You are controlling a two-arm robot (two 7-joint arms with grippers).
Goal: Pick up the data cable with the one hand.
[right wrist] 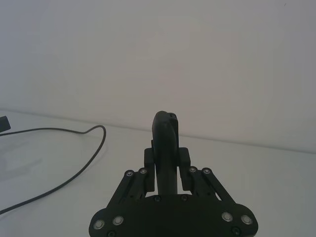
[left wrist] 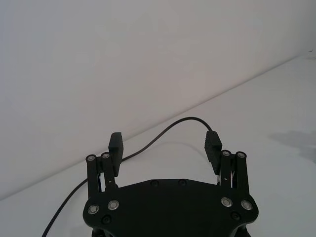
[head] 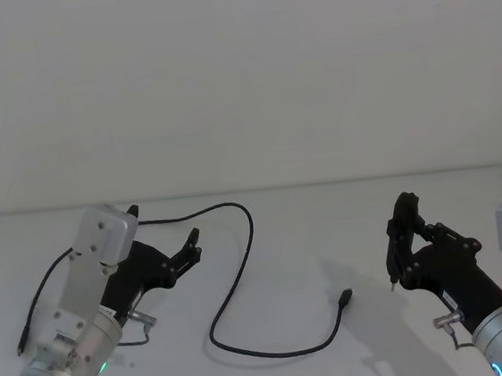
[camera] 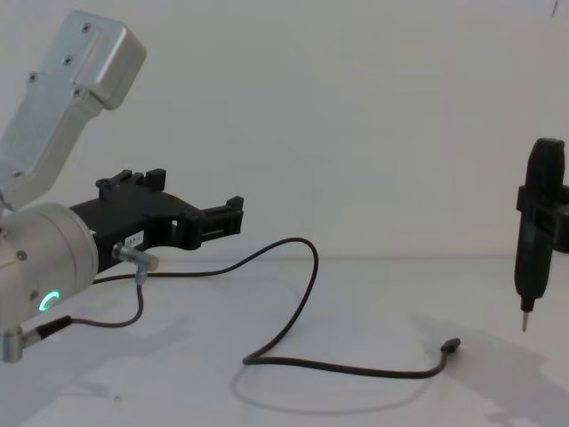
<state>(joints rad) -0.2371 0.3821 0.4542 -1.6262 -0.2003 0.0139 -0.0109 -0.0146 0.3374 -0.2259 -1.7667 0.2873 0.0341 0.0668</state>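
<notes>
One cable (head: 232, 281) lies loose on the white bench (head: 328, 234), a thin dark cord in a wide S. From the left arm it runs across toward the middle, turns back on itself in a loop, swings down toward the near edge and then off to the right, where it ends in one small black plug (head: 345, 297) resting flat on the surface.

There are two end effectors, one to each side. The left end effector (left wrist: 164, 143) hangs above the bench over the cable's left stretch, its two fingers (left wrist: 116, 142) held well apart. In its wrist view the cord arcs across just beyond the tips, and it does not touch them. One short grey wire (camera: 133, 298) with a silver connector dangles under that wrist.

The right end effector (right wrist: 166, 163) stands well apart from the plug, off to the right, its two fingers clamped on one black pen-shaped tool (camera: 536, 233) that points down, tip clear of the bench.
</notes>
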